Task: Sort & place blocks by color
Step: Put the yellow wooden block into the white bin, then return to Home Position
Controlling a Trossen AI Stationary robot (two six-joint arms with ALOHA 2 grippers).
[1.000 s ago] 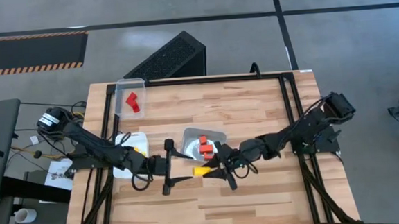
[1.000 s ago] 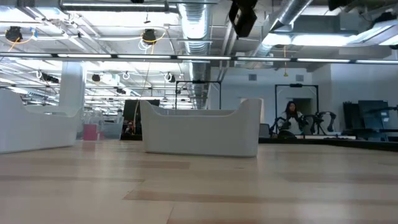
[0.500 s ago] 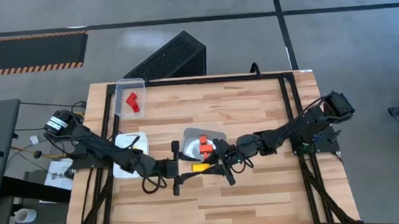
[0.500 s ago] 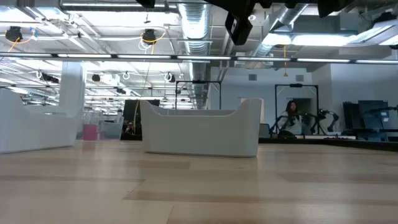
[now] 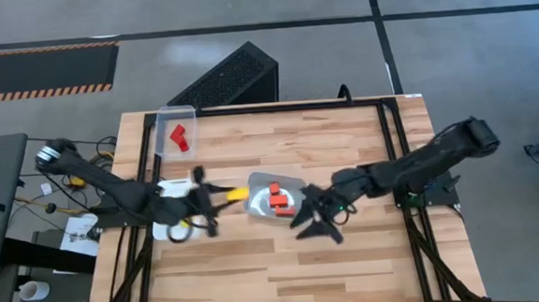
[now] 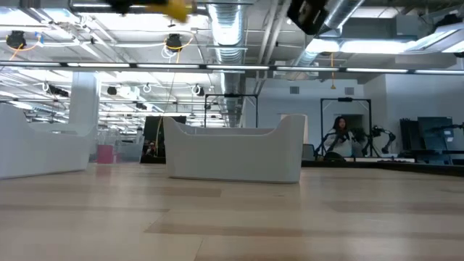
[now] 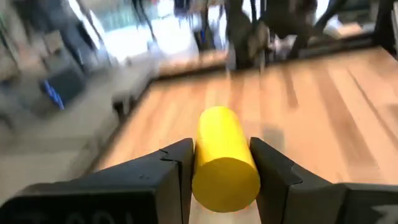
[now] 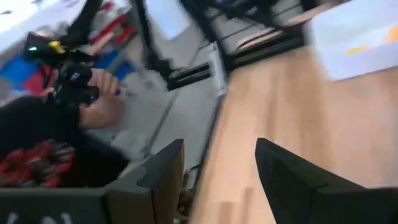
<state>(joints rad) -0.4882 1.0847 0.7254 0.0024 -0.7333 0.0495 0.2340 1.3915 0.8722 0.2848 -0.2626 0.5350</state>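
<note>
My left gripper (image 5: pixel 218 195) is shut on a yellow block (image 5: pixel 234 192), a short round bar, above the table between a white tray (image 5: pixel 171 187) and a clear tray (image 5: pixel 293 181). The clear tray holds red blocks (image 5: pixel 277 196). One red block (image 5: pixel 180 136) lies in another clear tray (image 5: pixel 175 115) at the far left corner. My right gripper (image 5: pixel 316 225) stands open with nothing between its fingers, on the near right side of the middle tray. In the low view the yellow block (image 6: pixel 177 9) shows high above the tabletop. My left gripper pinches the yellow block's round sides (image 7: pixel 211 155) between its two fingers (image 7: pixel 176 167), at the end nearest the wrist. The fingers lie about level, pointing toward the table's right, along the bar. The bar sticks out past the fingertips and is lifted clear of the table.
A black ribbed box (image 5: pixel 232 76) lies on the floor beyond the table's far edge. Dark frame rails (image 5: pixel 396 143) run along the table's sides. Bare wood stretches across the near half (image 5: pixel 286 272) and the far right (image 5: pixel 334 138).
The yellow block lay between both grippers near the table's middle. My left gripper has shut on it and carried it toward the far left, next to the white tray. My right gripper has drawn back a little toward the right edge, its fingers spread.
</note>
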